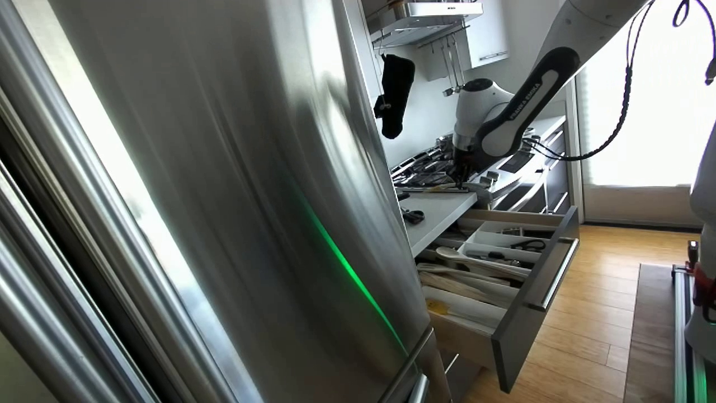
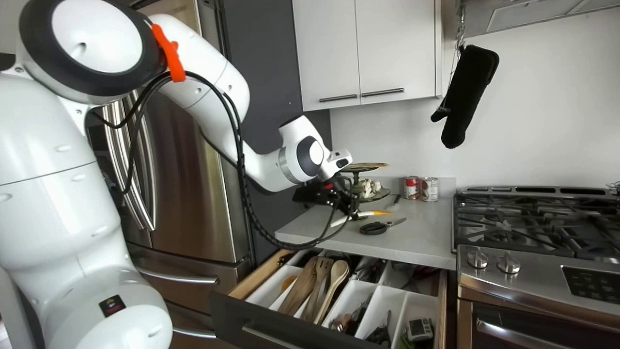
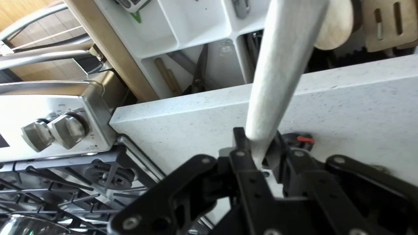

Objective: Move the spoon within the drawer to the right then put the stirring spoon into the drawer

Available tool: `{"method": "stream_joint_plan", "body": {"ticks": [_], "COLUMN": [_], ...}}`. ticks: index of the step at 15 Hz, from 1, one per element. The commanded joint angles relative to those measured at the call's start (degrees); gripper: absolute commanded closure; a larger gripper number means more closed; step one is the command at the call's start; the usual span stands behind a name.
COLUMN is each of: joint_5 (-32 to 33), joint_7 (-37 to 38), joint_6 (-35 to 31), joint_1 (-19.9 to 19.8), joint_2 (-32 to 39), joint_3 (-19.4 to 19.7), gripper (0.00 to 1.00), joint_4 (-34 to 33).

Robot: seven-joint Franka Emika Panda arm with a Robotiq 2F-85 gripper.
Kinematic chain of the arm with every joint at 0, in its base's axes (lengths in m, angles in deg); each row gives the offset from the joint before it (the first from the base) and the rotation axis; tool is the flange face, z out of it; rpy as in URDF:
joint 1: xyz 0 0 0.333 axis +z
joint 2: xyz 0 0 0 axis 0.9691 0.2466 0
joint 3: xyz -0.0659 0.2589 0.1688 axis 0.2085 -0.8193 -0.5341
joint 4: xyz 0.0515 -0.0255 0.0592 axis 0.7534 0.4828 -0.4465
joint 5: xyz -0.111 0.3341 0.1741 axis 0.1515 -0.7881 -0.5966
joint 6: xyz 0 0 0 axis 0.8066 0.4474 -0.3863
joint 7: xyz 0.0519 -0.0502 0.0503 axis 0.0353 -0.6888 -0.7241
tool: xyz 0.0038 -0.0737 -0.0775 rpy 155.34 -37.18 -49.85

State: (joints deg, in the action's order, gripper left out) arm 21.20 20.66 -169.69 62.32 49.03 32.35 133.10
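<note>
Stirring spoon (image 3: 279,75) was grasped in the gripper (image 3: 259,140), which gripped its pale length above the counter (image 2: 421,228), on the far side of the open drawer (image 2: 310,334). Inside, a wooden spoon (image 2: 339,272) lay with its bowl far, just right of a slotted wooden spatula (image 2: 322,267). Scissors (image 2: 384,225) lay on the counter; two cans (image 2: 411,188) stood farther back, left of the stove (image 2: 537,281).

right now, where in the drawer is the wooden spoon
In an exterior view, the wooden spoon lies near the middle of the open drawer, just right of the slotted spatula, its round end toward the counter.
</note>
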Motion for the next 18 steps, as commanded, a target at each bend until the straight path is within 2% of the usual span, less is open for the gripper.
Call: {"method": "stream_joint_plan", "body": {"ticks": [1, 2, 3, 4, 5, 13, 14, 18], "joint_5": [5.21, 3.23, -1.44, 1.79, 1.22, 1.35, 0.11, -1.9], "joint_7": [10.07, 9.89, 7.28, 7.67, 7.8, 7.72, 6.73, 4.51], "joint_6": [4.08, 5.38, 5.58, 3.82, 4.02, 4.03, 3.78, 4.58], "joint_1": [1.6, 3.03, 5.9, 2.79, 3.69, 2.85, 3.64, 7.09], "joint_2": [-7.08, -7.94, -8.7, -5.15, -5.74, -5.4, -5.17, -8.71], "joint_3": [-6.11, -7.4, -7.97, -7.13, -8.0, -7.23, -7.09, -8.71], "gripper": [0.95, 0.95, 0.95, 0.95, 0.8, 0.8, 0.95, 0.95], "joint_4": [6.41, 7.32, 8.78, 5.16, 5.84, 5.4, 5.48, 9.18]}}
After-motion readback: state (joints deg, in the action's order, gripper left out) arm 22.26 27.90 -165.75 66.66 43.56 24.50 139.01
